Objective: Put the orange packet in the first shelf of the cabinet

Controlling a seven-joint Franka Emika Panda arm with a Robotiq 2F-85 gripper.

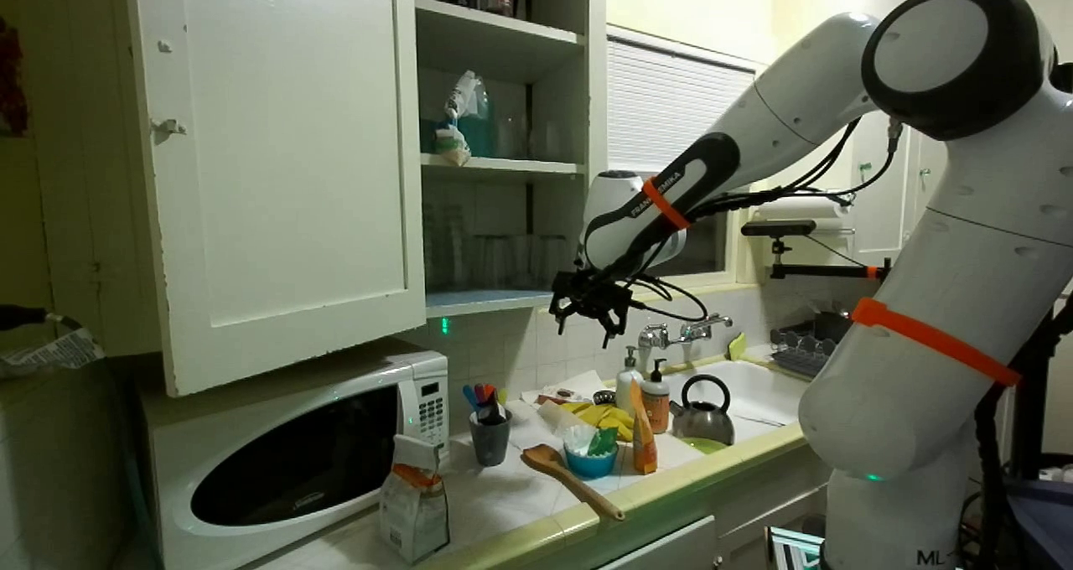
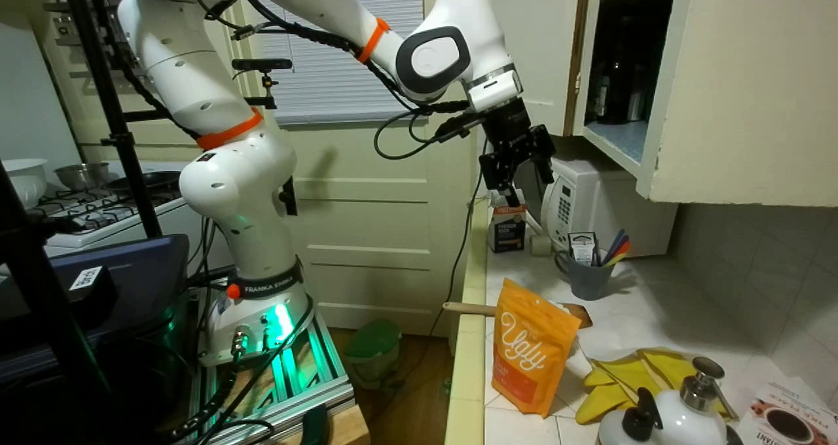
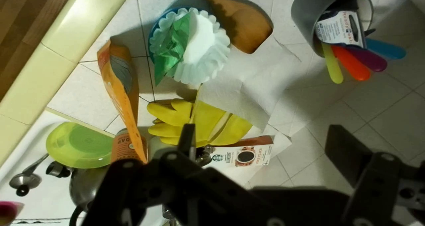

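"How is your claw (image 1: 584, 339) looking?"

"From way out here I'm watching it hanging above the worktop (image 2: 674, 307), its two fingers (image 3: 342, 153) standing well apart — the worktop is showing between them."

"Where is the orange packet (image 2: 533, 347) sitting?"

"It's standing upright on the worktop near the front edge, lower than the claw and well apart from it. In an exterior view I'm reading 'Ugly' across its front."

"What's lying around it?"

"A blue bowl (image 1: 592, 468) is sitting just beside it, holding white paper liners (image 3: 201, 40); yellow gloves (image 3: 211, 118) are lying near, and a soap bottle (image 1: 657, 412) is standing near too. On the bowl's other side a wooden spatula (image 3: 244, 21) is resting, its handle (image 2: 469, 309) crossing the worktop's front edge."

"And the cabinet (image 1: 596, 117) — how is that looking?"

"I'm seeing its door (image 1: 293, 159) hanging wide open. Glasses (image 1: 496, 261) are standing on the first shelf (image 1: 486, 303), and I'm finding the packet lower than that, out on the worktop."
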